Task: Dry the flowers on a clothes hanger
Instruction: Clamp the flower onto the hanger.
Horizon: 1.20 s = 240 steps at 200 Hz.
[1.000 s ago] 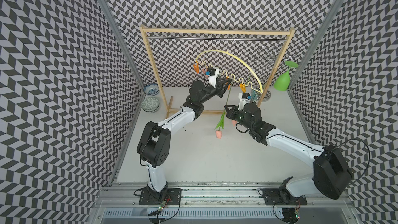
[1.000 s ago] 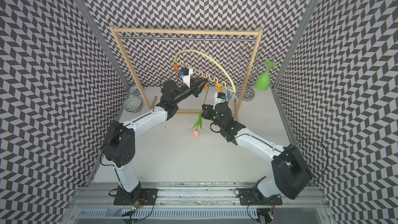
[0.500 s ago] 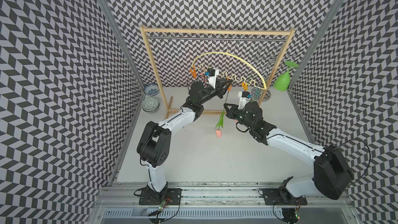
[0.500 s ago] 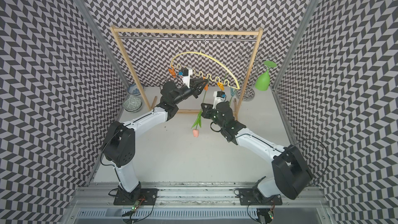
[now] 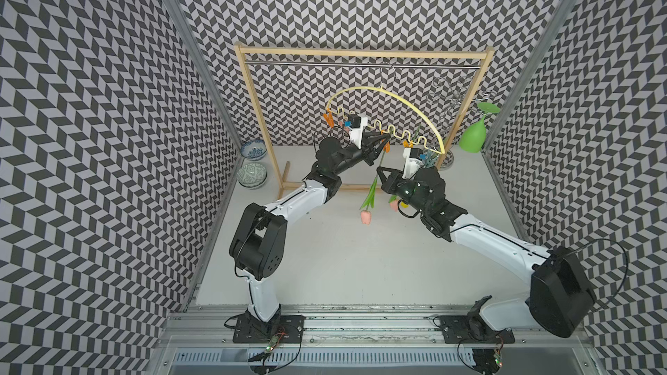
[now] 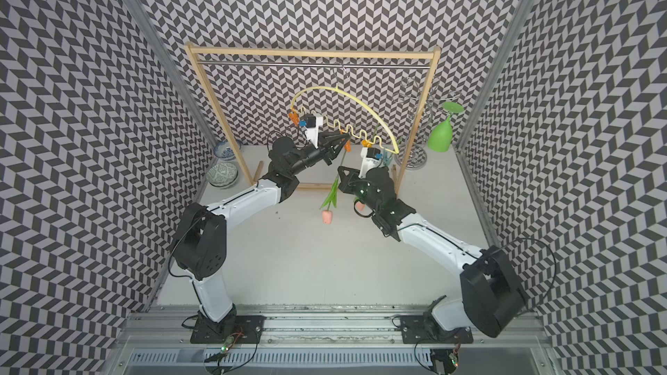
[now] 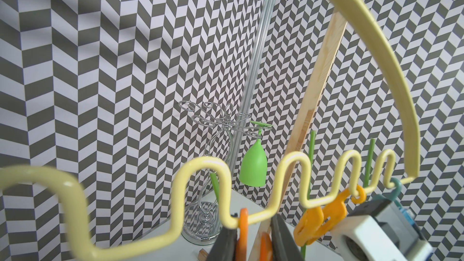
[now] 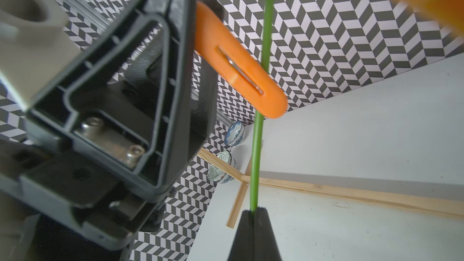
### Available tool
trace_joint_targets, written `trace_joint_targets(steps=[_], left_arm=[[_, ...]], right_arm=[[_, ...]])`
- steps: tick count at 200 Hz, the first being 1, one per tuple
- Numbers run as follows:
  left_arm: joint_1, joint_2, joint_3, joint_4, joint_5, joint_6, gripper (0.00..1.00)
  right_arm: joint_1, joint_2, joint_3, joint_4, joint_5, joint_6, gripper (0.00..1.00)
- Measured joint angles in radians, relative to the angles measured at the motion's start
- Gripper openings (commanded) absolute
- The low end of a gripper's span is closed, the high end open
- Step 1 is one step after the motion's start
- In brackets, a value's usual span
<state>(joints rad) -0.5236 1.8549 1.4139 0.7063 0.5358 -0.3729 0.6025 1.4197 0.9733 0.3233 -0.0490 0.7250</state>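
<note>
Your right tool (image 8: 253, 215) pinches the tulip (image 5: 371, 191) by its stem, head hanging toward 6 o'clock, so the stem's end points toward 12. There your left tool (image 5: 382, 138) squeezes the orange peg (image 8: 238, 69), likely to spread its mouth for that stem. Beyond, the hanger (image 7: 198, 165) hangs from the rack (image 5: 361, 51), with other stems (image 7: 370, 159) at its 3 o'clock end.

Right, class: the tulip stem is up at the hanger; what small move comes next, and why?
Probably the right pincer should ease the stem into the mouth of the orange peg. It is shut on the stem, pink tulip head-down, and the left pincer squeezes that peg on the clothes hanger. The stem crosses the peg's tip, but whether it sits between the peg's halves is unclear.
</note>
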Motion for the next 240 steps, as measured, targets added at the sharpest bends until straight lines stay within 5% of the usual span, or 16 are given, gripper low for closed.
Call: trace_joint_targets(steps=[154,185,204,240], left_arm=[[0.002,0.000,-0.004,0.007,0.011,-0.013,0.26],[0.002,0.000,-0.004,0.006,0.013,-0.014,0.35],[0.002,0.000,-0.004,0.000,0.016,-0.013,0.50],[0.002,0.001,-0.010,-0.010,0.024,-0.018,0.55]], right_arm=[[-0.010,0.033,0.023,-0.008,0.003,-0.010,0.00],[-0.010,0.033,0.026,-0.009,0.002,-0.011,0.00],[-0.010,0.033,0.031,-0.008,0.001,-0.013,0.00],[-0.010,0.033,0.032,-0.009,-0.005,-0.021,0.00]])
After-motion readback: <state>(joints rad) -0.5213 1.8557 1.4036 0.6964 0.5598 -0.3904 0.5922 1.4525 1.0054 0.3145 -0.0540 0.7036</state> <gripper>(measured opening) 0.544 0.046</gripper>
